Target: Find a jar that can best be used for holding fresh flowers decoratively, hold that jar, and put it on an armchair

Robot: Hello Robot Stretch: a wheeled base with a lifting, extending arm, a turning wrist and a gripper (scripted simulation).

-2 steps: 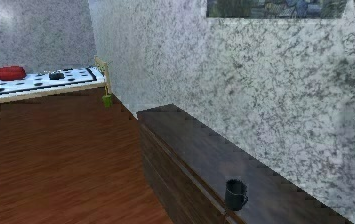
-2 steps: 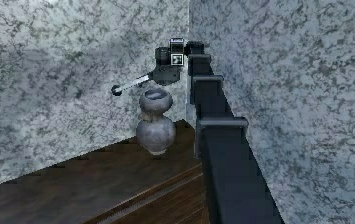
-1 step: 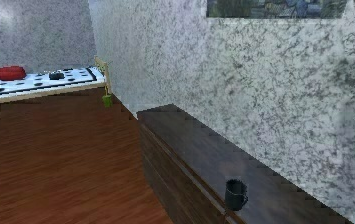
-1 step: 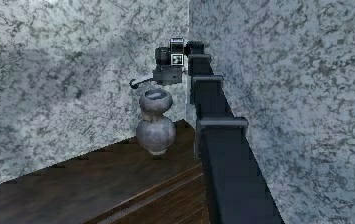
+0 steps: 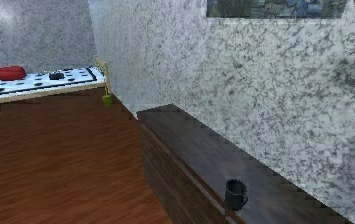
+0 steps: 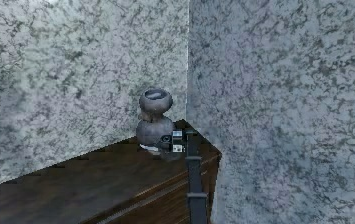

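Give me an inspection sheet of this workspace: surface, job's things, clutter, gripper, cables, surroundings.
Surface: dark wooden dresser top, in a wall corner.
Job's things: grey round jar standing on the dresser top near the corner.
Clutter: small dark cup on a dresser top in the forward view.
Grippers: gripper seen at the jar's base; cannot tell whether it holds anything.
Cables: nothing seen.
Surroundings: speckled walls, wood floor, bed with red pillow, picture on wall.

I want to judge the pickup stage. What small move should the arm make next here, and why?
Probably a short lift straight up. The grey round jar stands on the dark wooden dresser by the speckled wall, and the gripper is seen at its base; whether it holds the jar cannot be told. A small raise would show that, and clear the top before retracting.
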